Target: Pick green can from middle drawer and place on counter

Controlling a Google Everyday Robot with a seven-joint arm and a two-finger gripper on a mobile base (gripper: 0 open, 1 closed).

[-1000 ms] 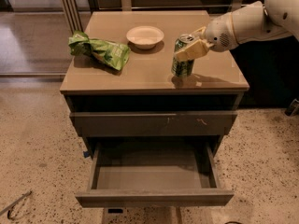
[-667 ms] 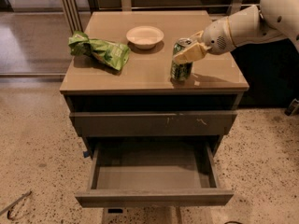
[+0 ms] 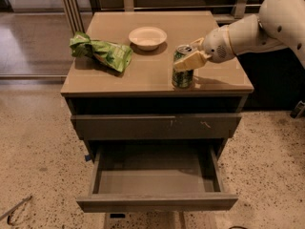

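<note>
The green can (image 3: 182, 75) stands upright on the counter (image 3: 138, 73), near its front right edge. My gripper (image 3: 189, 55) comes in from the right on the white arm and is shut on the can's upper part. One tan finger (image 3: 191, 60) crosses the front of the can and the other sits behind its silver top. The middle drawer (image 3: 157, 202) is pulled far out below and I see nothing inside it.
A bright green snack bag (image 3: 102, 52) lies on the counter's left side. A white bowl (image 3: 147, 36) sits at the back centre. A shut drawer front with white scratches (image 3: 157, 126) is above the open drawer. A dark cabinet stands to the right.
The gripper and the can have shifted slightly left and down. The can now rests on the counter.
</note>
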